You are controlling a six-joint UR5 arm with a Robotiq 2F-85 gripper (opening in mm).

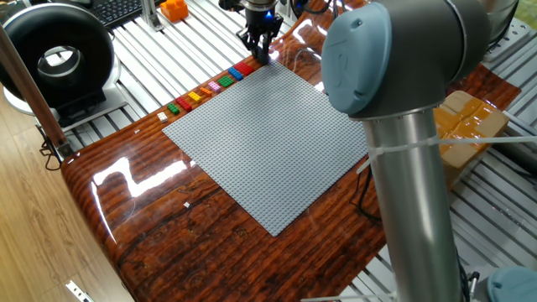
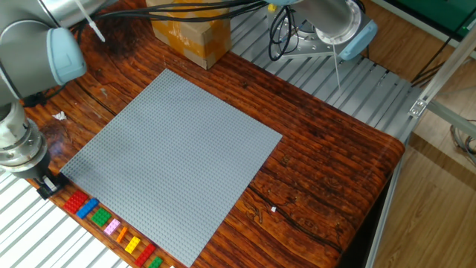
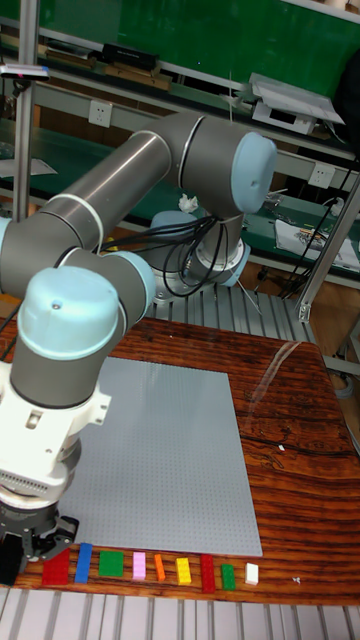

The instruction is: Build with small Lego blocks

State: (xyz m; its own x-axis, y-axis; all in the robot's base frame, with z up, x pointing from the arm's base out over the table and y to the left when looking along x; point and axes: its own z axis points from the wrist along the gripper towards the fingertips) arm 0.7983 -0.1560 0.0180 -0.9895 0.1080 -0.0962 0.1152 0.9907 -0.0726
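Your gripper [image 1: 259,55] hangs at the far end of the brick row, beside the corner of the grey baseplate [image 1: 268,138], with its black fingers [image 2: 49,185] pointing down beside the red brick [image 2: 74,201]. In the tall fixed view the gripper [image 3: 38,545] sits at the near left, partly covering that red brick [image 3: 57,567], but another view shows the fingers beside it, not on it. They look close together: the claw is closed, yet whether anything is pinched between them cannot be told.

The small Lego blocks [image 3: 150,568] lie in a single line on the wooden tabletop [image 2: 327,164], just outside one edge of the baseplate and parallel to it. In the tall fixed view you read them from left to right: red, blue [image 3: 82,563], green [image 3: 111,564], pink [image 3: 139,565], orange [image 3: 159,568], yellow [image 3: 184,571], a second red [image 3: 208,573], a smaller green [image 3: 228,576] and a white one [image 3: 252,573] at the right end. They are spaced slightly apart, none stacked, and none sits on the baseplate, whose studded surface is bare.

In the other fixed view the row [image 2: 111,227] runs along the near left edge of the table. A cardboard box [image 2: 190,33] stands at the far side of the baseplate. In the one fixed view an orange chunky object [image 1: 174,9] rests on the slatted metal bench far left, well apart from the blocks, and a black ring-shaped device [image 1: 57,57] sits further left.
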